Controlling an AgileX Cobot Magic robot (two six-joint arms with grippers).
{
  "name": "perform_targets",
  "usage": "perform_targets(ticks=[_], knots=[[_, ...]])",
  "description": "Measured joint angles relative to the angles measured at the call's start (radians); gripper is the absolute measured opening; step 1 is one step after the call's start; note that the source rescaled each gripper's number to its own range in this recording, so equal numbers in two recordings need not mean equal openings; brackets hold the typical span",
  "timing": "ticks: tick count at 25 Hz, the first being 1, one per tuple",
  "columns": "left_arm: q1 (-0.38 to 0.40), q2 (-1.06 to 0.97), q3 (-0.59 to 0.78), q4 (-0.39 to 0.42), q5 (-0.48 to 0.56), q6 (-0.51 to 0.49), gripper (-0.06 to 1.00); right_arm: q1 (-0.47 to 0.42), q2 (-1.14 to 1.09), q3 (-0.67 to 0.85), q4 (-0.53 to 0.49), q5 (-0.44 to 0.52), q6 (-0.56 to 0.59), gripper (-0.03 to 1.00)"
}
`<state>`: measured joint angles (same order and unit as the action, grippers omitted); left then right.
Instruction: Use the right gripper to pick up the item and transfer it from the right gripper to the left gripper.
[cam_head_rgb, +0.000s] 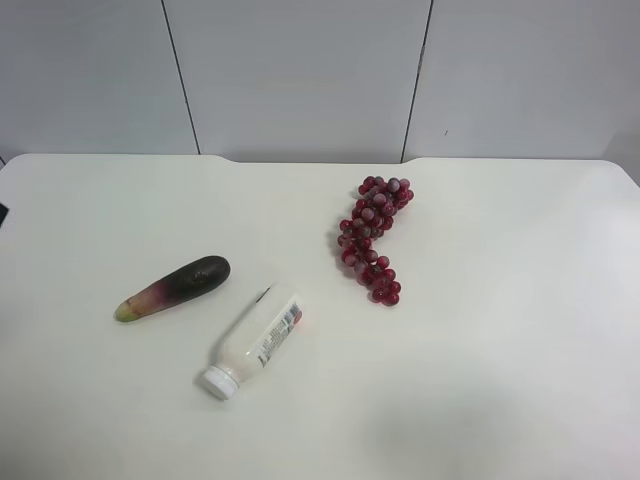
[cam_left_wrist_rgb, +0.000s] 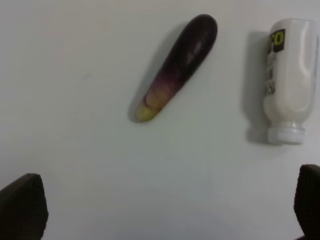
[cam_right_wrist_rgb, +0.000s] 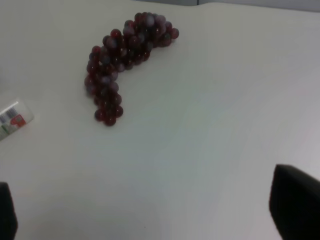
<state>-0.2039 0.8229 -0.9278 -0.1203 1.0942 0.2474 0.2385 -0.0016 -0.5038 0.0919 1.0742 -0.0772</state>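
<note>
Eggplant (cam_head_rgb: 173, 287) lying mid-counter toward the exterior view's left edge, bottle (cam_head_rgb: 253, 340) just beside it, grapes (cam_head_rgb: 373, 238) well apart, left gripper (cam_left_wrist_rgb: 165, 210) and right gripper (cam_right_wrist_rgb: 145, 212) both spread wide, empty.

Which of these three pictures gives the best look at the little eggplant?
The left wrist view: the eggplant lies large and unobstructed, purple body and yellow-green tip clear, beside the white bottle. The exterior high view shows it whole but small. The right wrist view misses it, showing the grapes.

Glossy purple eggplant (cam_head_rgb: 173, 288) lies flat on the table — untouched, stem-end yellow-green.
</note>
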Motion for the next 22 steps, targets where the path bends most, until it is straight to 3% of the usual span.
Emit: perform_targets(ticks=[5,10,16,22], knots=[[0.0,-0.143,0.0,0.0,0.106,-0.004,1.0,0.0,0.0,0.0,0.0,0.0,0.0,1.0],[0.0,-0.271,0.033,0.0,0.117,-0.045,1.0,0.0,0.0,0.0,0.0,0.0,0.0,1.0],[0.0,-0.433,0.213,0.0,0.12,-0.068,1.0,0.0,0.0,0.0,0.0,0.0,0.0,1.0],[0.0,-0.583,0.357,0.002,0.126,-0.156,1.0,0.0,0.0,0.0,0.0,0.0,0.0,1.0]])
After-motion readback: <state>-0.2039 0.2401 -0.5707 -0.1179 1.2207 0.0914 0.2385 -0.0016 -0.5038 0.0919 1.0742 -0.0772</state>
